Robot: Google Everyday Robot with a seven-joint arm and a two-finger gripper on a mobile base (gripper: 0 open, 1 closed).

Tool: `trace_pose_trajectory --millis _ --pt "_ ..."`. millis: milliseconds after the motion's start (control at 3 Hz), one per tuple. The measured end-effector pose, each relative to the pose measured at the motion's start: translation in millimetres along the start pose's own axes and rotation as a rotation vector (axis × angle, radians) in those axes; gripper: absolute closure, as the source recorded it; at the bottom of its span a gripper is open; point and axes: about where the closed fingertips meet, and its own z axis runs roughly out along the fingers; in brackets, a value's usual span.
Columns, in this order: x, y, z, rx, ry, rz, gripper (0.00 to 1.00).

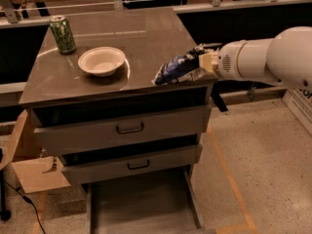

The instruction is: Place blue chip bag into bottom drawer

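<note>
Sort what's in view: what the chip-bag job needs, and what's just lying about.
Job: blue chip bag, at the right edge of the cabinet top; gripper, shut on it; bottom drawer, pulled out.
Lying about: green can; white bowl; cardboard box.

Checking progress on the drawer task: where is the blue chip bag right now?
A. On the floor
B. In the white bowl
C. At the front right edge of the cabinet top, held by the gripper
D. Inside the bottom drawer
C: the blue chip bag is at the cabinet top's front right edge, its right end in the gripper, above the open bottom drawer.
</note>
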Motion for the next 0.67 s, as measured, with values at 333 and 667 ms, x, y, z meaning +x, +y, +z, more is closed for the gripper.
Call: trace_pose_trajectory --millis 333,667 --pt "24.6 30.4 -44.5 -0.014 0.073 0.043 1.0" --pt "64.3 60.1 -72.7 -0.043 0.182 0.06 1.0"
